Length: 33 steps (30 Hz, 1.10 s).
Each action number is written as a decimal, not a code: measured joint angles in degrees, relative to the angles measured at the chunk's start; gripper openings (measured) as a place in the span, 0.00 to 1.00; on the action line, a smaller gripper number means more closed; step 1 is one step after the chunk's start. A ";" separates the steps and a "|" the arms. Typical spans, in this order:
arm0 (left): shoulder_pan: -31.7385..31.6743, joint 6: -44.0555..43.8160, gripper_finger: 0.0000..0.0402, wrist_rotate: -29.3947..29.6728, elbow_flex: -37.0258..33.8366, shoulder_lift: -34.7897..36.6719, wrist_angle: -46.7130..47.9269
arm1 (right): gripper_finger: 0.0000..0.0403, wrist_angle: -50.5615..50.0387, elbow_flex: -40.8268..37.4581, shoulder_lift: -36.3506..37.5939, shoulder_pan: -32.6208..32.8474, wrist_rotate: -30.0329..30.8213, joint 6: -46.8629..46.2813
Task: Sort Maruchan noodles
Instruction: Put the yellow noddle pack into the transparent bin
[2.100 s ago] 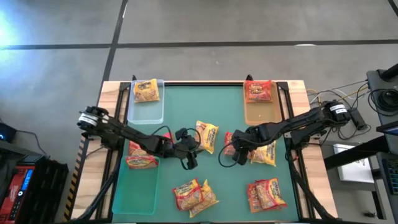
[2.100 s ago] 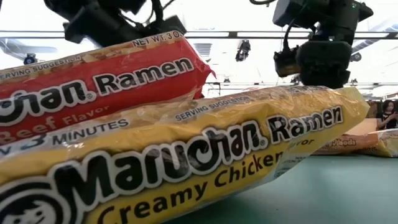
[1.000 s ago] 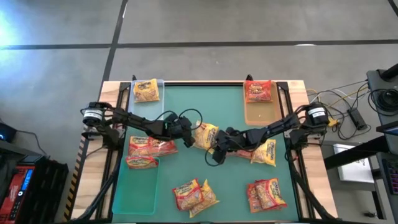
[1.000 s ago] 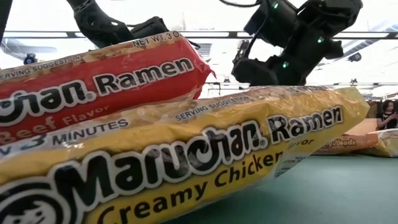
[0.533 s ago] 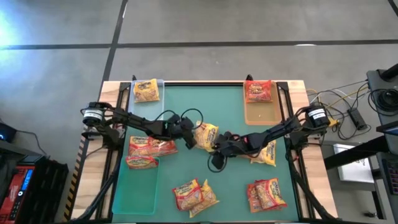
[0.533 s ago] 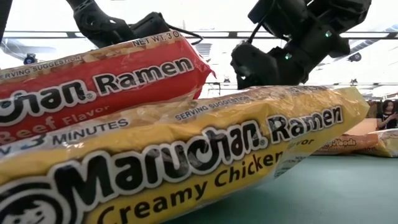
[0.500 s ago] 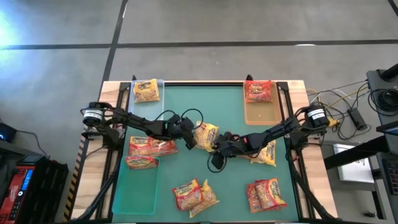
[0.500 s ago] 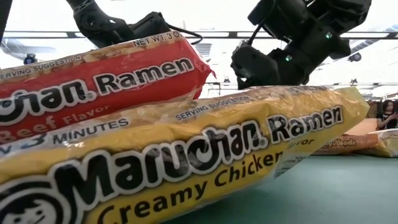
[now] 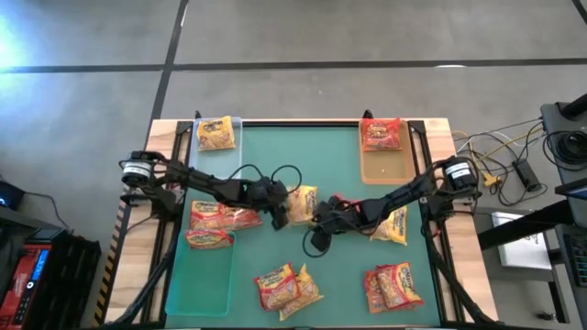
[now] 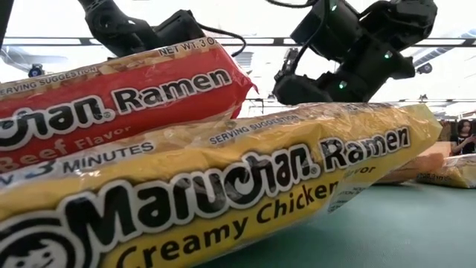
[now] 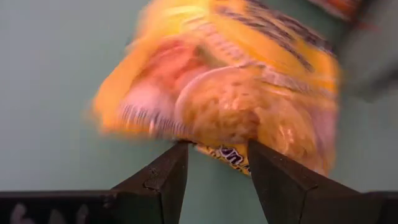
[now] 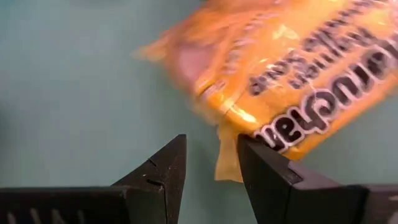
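Note:
A yellow Maruchan noodles packet (image 9: 302,203) lies on the green table top at the middle, between my two arms. My left gripper (image 9: 282,215) comes at its left side, slanting down, fingers apart; in the left wrist view the yellow packet (image 11: 236,93) fills the picture just beyond my left gripper (image 11: 217,149). My right gripper (image 9: 318,220) stands at its right near side, fingers apart; a flap at the corner of the packet (image 12: 227,163) reaches between the fingertips of my right gripper (image 12: 211,142). My left gripper has the packet's near edge (image 11: 221,154) right at the gap between its fingertips; whether the fingers touch it I cannot tell. My right gripper has the packet's corner flap between its fingertips; whether a finger touches it I cannot tell.
A clear tray (image 9: 227,165) at the far left holds a yellow packet. A tan tray (image 9: 381,167) at the far right holds a red one. More packets lie at the left (image 9: 220,218), near front (image 9: 286,286), near right (image 9: 394,284) and right (image 9: 392,225).
My left gripper has turned at the wrist and swung a little toward the far edge, onto the yellow packet's left side. My right gripper has sunk a little and closed in on the packet from the right. The packet has shifted slightly toward the left.

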<state>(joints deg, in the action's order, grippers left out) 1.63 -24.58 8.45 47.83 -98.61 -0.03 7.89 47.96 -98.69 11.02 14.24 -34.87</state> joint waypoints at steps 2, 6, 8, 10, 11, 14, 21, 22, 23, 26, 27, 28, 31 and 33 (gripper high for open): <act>1.02 -0.09 0.38 -3.58 0.00 0.00 -0.20 | 0.34 -2.47 -0.10 0.47 -1.13 0.28 1.55; 3.62 -0.09 0.38 -7.12 0.09 0.00 -1.10 | 0.34 -6.39 -0.13 0.83 -4.12 1.67 3.28; 4.65 -0.09 0.38 -7.41 0.16 0.01 -1.08 | 0.34 -7.74 -0.10 0.96 -5.59 2.22 4.98; 5.07 -0.09 0.38 -7.36 0.36 0.01 -1.10 | 0.34 -8.29 -0.10 1.15 -6.76 2.27 5.43; 5.11 -0.01 0.38 -7.33 0.48 0.02 -1.03 | 0.34 -8.97 -0.10 1.51 -7.21 2.20 6.06; 5.11 0.13 0.38 -7.25 1.06 0.58 0.93 | 0.34 -15.48 0.81 3.55 -8.18 1.86 8.20; 4.76 4.18 0.38 1.03 1.29 3.64 2.58 | 0.34 -17.58 1.45 9.95 -7.59 2.05 7.00; 4.67 4.66 0.38 4.06 1.29 3.85 2.64 | 0.34 -15.80 1.45 10.24 -7.24 2.25 7.00; 4.54 4.94 0.38 7.30 1.29 3.91 2.57 | 0.34 -14.32 1.47 10.29 -7.02 2.28 6.98; 4.24 6.79 0.38 21.56 1.29 3.77 3.29 | 0.34 -9.58 1.43 8.92 -6.64 2.30 6.17; 4.19 7.50 0.38 28.01 1.29 3.36 3.43 | 0.34 -9.29 1.41 8.14 -6.64 2.30 5.65; 4.17 7.64 0.38 34.04 1.29 3.12 3.95 | 0.34 -8.73 1.34 7.06 -6.66 2.33 5.12; 4.08 6.20 0.38 44.89 1.25 2.86 5.84 | 0.34 -4.98 1.29 4.30 -6.69 2.32 4.76; 3.95 5.44 0.38 43.17 1.27 3.10 6.01 | 0.34 -2.30 1.29 3.04 -6.69 2.30 4.40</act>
<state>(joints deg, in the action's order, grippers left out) 5.58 -19.14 51.62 49.10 -95.50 5.98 5.59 49.25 -95.65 4.34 16.54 -30.48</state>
